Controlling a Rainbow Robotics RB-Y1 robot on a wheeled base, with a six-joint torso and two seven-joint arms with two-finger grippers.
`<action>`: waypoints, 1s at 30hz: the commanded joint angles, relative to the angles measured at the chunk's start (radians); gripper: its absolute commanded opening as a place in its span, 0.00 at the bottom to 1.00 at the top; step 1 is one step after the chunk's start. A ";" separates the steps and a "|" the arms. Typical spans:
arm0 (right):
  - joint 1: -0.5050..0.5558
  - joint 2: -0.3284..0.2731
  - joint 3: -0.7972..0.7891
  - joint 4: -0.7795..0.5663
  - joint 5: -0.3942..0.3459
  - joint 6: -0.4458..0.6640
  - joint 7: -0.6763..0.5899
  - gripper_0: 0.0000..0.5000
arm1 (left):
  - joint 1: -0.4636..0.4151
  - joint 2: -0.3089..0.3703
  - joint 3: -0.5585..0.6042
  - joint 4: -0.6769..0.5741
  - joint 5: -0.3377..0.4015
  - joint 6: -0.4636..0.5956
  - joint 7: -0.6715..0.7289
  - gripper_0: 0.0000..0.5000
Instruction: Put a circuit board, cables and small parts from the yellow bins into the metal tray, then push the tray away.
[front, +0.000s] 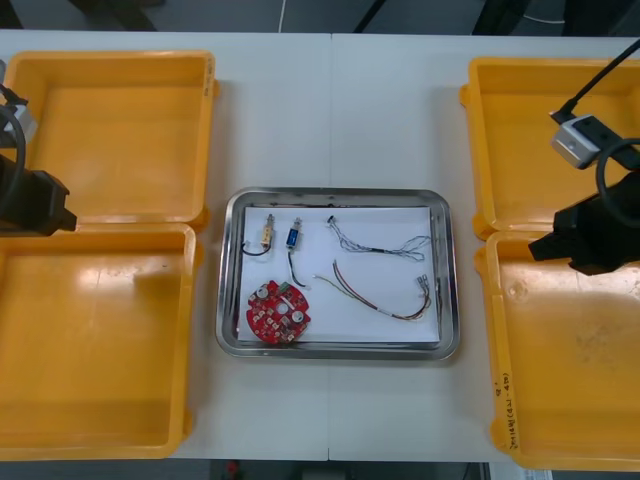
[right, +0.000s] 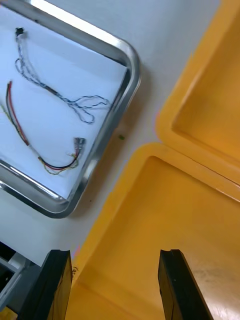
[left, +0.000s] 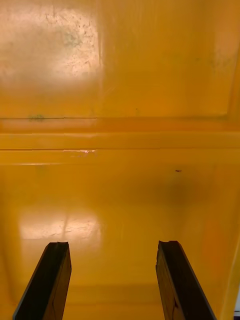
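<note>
Front view puts the shiny rectangular metal tray (front: 229, 300), white inside, at the middle of the light desk (front: 390, 120). In the tray lie a round red circuit board (front: 279, 313), two small metal parts (front: 268, 235), a twisted blue and white cable (front: 380, 243) and a red and yellow cable (front: 385, 295). Square yellow plastic bins (front: 120, 130) flank the tray, two on each side. Just beside the tray, the right end effector (right: 114, 252) hangs over the near right bin's rim, fingers wide apart and holding nothing. The left end effector (left: 112, 245) hangs over the left bins, equally spread and holding nothing.
</note>
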 joint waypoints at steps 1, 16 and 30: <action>-0.094 -0.038 0.117 -0.038 -0.021 0.003 -0.056 1.00 | 0.076 0.046 0.058 -0.068 -0.007 0.006 -0.033 1.00; -0.333 0.030 0.533 -0.046 0.090 0.003 -0.073 1.00 | 0.219 0.046 0.121 -0.124 0.008 -0.119 -0.049 1.00; -0.424 0.182 0.864 -0.011 0.246 0.003 -0.058 1.00 | 0.228 0.040 0.121 -0.124 0.040 -0.130 -0.053 1.00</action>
